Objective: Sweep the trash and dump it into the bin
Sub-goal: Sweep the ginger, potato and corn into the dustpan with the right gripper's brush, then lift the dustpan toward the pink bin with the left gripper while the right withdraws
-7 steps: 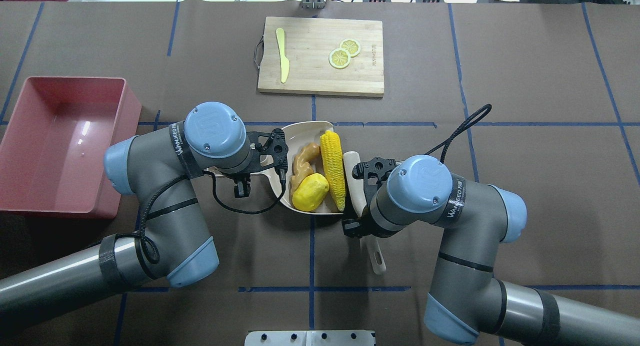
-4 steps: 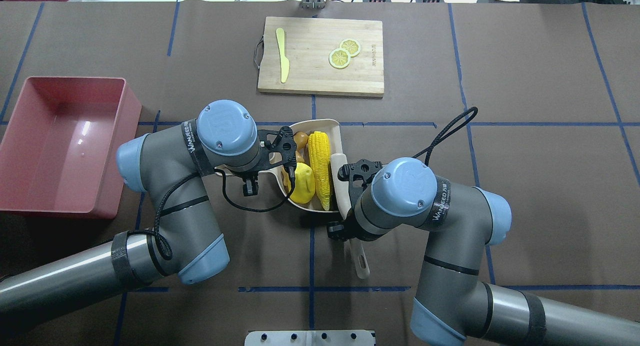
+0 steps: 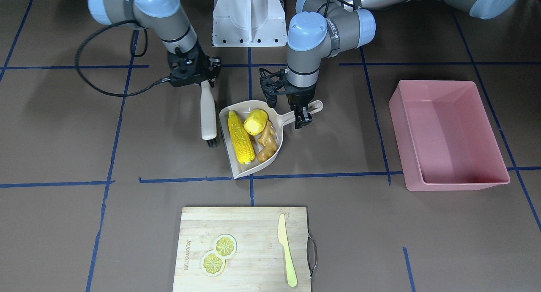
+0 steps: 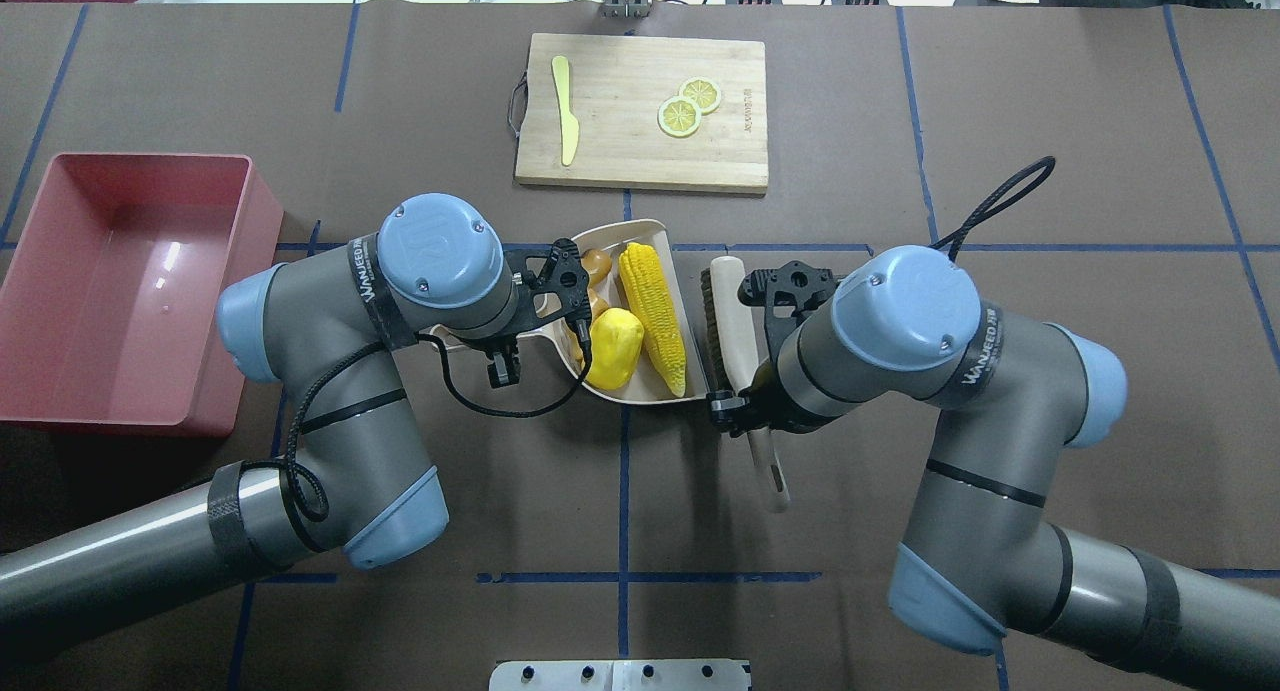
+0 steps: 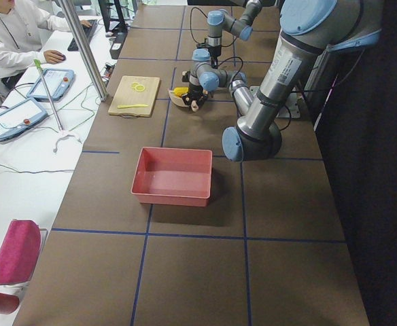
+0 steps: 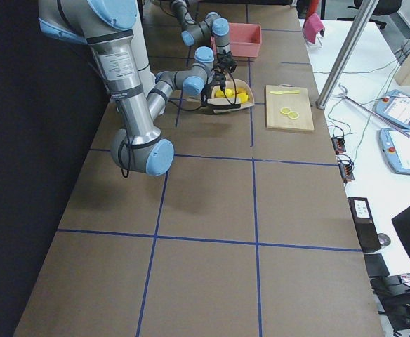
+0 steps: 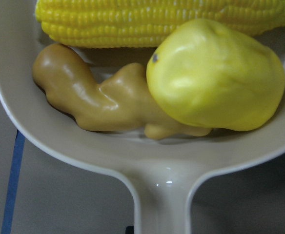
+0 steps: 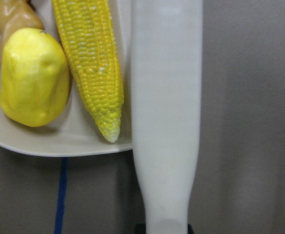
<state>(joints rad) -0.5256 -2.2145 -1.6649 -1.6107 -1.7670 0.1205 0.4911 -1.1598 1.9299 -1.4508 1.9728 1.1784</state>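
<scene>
The beige dustpan (image 4: 645,233) lies at the table's middle and holds the corn cob (image 4: 652,316), the yellow potato-like lump (image 4: 613,347) and the tan ginger root (image 4: 592,271). All three also show in the left wrist view: corn (image 7: 157,22), lump (image 7: 215,73), ginger (image 7: 98,97). My left gripper (image 3: 301,114) is shut on the dustpan's handle (image 3: 312,107). My right gripper (image 3: 202,81) is shut on the handle of a beige brush (image 4: 735,311), which lies just right of the dustpan, apart from it. The pink bin (image 4: 255,221) stands empty at the far left.
A wooden cutting board (image 4: 620,156) lies beyond the dustpan with two lemon slices (image 4: 688,106) and a pale yellow knife (image 4: 566,111) on it. Blue tape lines cross the brown table cover. A person sits at a desk in the exterior left view (image 5: 11,41).
My right arm has pulled the brush rightward, away from the corn and off the dustpan's edge. The dustpan, with all three foods in it, has shifted slightly away from me.
</scene>
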